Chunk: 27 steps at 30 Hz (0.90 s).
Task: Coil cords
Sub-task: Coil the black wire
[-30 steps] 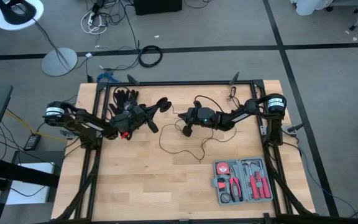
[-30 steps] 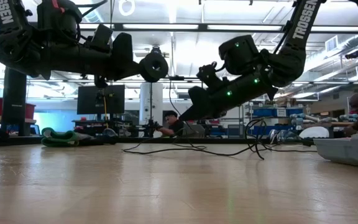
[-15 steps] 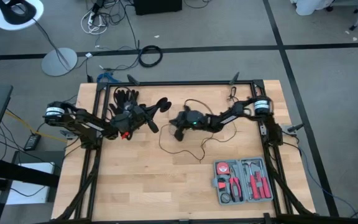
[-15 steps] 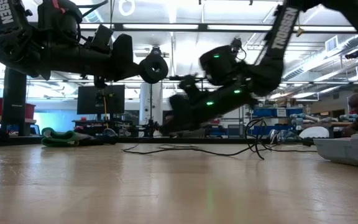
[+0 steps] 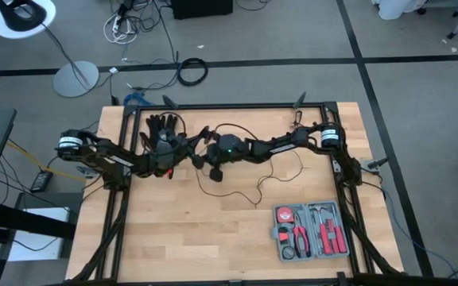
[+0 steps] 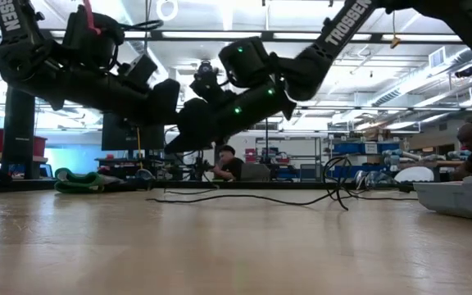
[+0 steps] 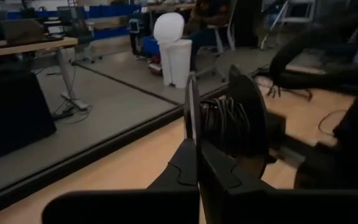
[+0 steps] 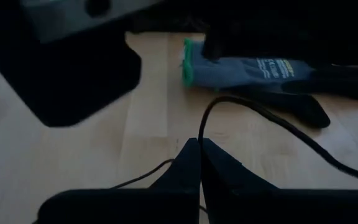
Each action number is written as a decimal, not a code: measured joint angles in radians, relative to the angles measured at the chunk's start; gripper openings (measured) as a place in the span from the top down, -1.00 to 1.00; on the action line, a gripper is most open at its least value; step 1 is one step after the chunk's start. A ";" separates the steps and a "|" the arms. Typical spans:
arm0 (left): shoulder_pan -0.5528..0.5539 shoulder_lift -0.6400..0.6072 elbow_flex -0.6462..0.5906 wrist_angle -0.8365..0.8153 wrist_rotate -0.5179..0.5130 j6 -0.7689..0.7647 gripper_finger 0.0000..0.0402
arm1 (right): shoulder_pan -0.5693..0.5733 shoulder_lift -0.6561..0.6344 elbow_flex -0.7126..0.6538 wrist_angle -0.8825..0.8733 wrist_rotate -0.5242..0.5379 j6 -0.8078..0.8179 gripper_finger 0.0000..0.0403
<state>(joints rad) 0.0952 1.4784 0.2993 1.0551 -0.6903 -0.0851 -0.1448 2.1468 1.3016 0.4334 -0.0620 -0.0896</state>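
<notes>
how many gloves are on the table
1, as far as shows: a dark glove with a green cuff lies near the table's far left edge, behind the left arm. The arms may hide another.

The table [image 5: 173,238] is pale wood with a black frame. The cord [image 5: 249,187] is thin and black. The glove [image 8: 260,71] is grey-blue with a green cuff (dark fingertips). The tool case [image 5: 312,230] is grey, holding red-handled tools. Both arms are black.
</notes>
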 joint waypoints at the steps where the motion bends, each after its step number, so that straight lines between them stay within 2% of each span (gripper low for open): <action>1: 0.000 0.000 0.000 -0.005 -0.001 0.000 1.00 | 0.000 0.000 0.011 -0.021 -0.001 -0.009 1.00; 6: 0.000 0.000 0.000 -0.024 -0.004 -0.005 1.00 | 0.000 -0.001 0.034 -0.071 0.000 -0.011 1.00; 10: -0.002 0.000 -0.004 0.029 -0.022 0.000 1.00 | -0.001 -0.001 0.034 -0.160 -0.003 0.033 1.00; 18: -0.002 0.000 -0.010 0.042 -0.059 0.030 1.00 | 0.014 -0.001 0.034 -0.183 -0.024 0.043 1.00; 23: -0.003 0.000 -0.010 0.053 -0.061 0.024 1.00 | 0.011 -0.001 0.034 -0.295 -0.052 0.052 0.97; 27: -0.005 0.000 -0.010 0.056 -0.061 0.021 1.00 | 0.011 -0.010 0.010 -0.274 -0.073 0.079 0.97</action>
<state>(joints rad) 0.0898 1.4780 0.2893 1.1108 -0.7516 -0.0639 -0.1337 2.1369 1.3117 0.1589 -0.1347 -0.0106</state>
